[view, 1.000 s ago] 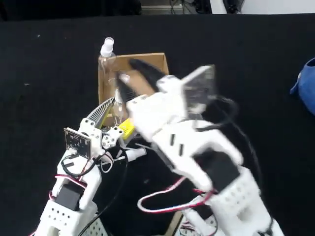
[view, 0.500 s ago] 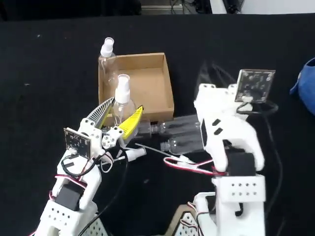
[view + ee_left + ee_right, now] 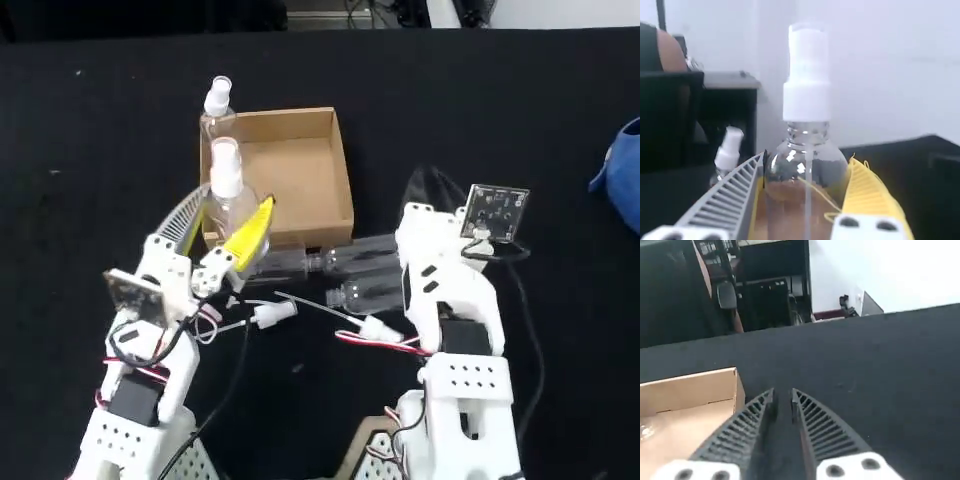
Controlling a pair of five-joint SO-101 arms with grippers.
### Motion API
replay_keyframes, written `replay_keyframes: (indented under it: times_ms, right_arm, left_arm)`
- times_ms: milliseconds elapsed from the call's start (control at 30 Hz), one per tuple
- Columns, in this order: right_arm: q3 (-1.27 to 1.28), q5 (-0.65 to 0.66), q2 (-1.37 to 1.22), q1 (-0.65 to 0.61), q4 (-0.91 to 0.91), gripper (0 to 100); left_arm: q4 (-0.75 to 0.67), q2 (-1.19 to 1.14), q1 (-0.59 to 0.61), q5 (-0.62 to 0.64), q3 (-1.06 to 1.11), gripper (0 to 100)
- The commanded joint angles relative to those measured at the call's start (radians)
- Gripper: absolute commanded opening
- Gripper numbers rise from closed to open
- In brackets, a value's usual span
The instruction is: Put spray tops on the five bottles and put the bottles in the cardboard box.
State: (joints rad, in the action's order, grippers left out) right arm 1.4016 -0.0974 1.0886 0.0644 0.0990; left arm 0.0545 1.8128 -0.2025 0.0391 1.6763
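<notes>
My left gripper (image 3: 233, 200) (image 3: 806, 160) is shut on a clear bottle (image 3: 226, 205) (image 3: 800, 167) with a white spray top, upright at the near left corner of the cardboard box (image 3: 338, 165) (image 3: 690, 390). A second capped bottle (image 3: 216, 108) (image 3: 727, 150) stands at the box's far left corner. Three uncapped bottles (image 3: 345, 255) (image 3: 372, 293) lie on the table just in front of the box. Two loose spray tops (image 3: 272, 313) (image 3: 380, 328) lie near them. My right gripper (image 3: 430, 185) (image 3: 782, 391) is shut and holds nothing, to the right of the box.
A blue object (image 3: 625, 185) sits at the table's right edge. Red and white cables (image 3: 375, 343) trail between the two arm bases. The black table (image 3: 480, 110) stretches open behind and to the right of the box.
The right arm swung back from over the box to its right side. The left arm carried the capped bottle up and farther toward the box's left corner.
</notes>
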Motion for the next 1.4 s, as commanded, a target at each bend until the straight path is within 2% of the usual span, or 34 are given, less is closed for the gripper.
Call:
replay_keyframes:
  times_ms: [0, 133, 300, 500, 700, 933, 1100, 1367]
  right_arm:
    - [-0.008, 0.009, 0.007, -0.063, 0.020, 2.5]
    - [-0.008, 0.011, 0.007, -0.091, 0.032, 2.5]
    - [-0.007, 0.011, 0.007, -0.089, 0.031, 2.5]
    - [0.002, 0.012, 0.007, -0.087, 0.025, 2.5]
    - [0.010, 0.012, 0.012, -0.087, 0.025, 2.5]
    - [0.012, 0.012, 0.012, -0.087, 0.025, 2.5]
    - [0.010, 0.012, 0.013, -0.087, 0.023, 2.5]
    - [0.010, 0.012, 0.013, -0.087, 0.023, 2.5]
  left_arm:
    - [-0.081, 0.003, 0.051, 0.009, -0.008, 3]
    - [-0.083, -0.026, 0.079, 0.003, -0.093, 3]
    - [-0.107, -0.252, 0.079, 0.003, -0.202, 3]
    - [-0.393, -0.615, 0.081, 0.003, -0.308, 3]
    - [-0.640, -0.942, 0.081, 0.002, -0.315, 3]
    - [-0.999, -1.254, 0.111, 0.002, -0.344, 3]
    - [-1.134, -1.459, 0.168, 0.008, -0.403, 3]
    - [-1.312, -1.728, 0.166, 0.009, -0.492, 3]
